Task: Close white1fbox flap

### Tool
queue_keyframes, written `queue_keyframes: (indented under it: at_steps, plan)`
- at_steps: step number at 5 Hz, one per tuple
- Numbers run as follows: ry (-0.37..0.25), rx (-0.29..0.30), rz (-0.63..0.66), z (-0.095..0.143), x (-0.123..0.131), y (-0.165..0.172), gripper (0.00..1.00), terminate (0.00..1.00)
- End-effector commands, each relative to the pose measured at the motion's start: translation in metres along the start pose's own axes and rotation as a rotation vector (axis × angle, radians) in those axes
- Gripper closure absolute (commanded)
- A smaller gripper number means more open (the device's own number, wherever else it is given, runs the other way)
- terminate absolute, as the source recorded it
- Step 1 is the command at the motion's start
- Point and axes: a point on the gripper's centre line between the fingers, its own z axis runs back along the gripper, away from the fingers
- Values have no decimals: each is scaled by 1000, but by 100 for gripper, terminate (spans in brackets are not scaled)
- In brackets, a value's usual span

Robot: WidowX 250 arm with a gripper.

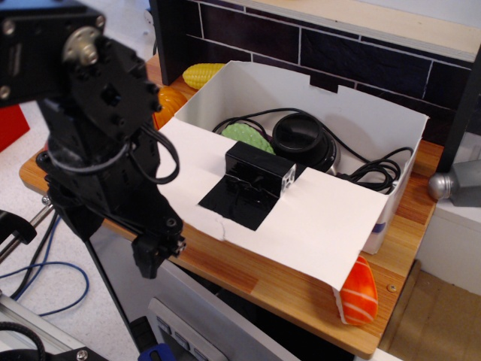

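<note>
White1fbox (376, 128) open, flap (301, 218) folded outward, lengthwise along box, gripper (156, 252) state unclear

**Occlusions and cut-offs, single view**

Arm (98, 143) covers the left end of the flap (301, 218) and part of an orange object (169, 99) behind it. Gripper (155, 252): jaw state unreadable, dark against dark. White1fbox (376, 128) front wall hidden under the flap. Cables (376, 167) partly hidden. Silver object (455, 183) cut by the right edge.
</note>
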Motion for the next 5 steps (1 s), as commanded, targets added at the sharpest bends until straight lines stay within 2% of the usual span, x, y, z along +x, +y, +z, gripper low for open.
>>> queue_keyframes:
  at_steps: [1,2,3,5]
  plan:
    - [-53,-32,-9,-13,15,2,0,0]
    - [-66,-60,-9,-23,18,6,0,0]
    - [-69,-63,-9,-23,19,7,0,0]
    - [-100,-10,-54,3,33,9,0,0]
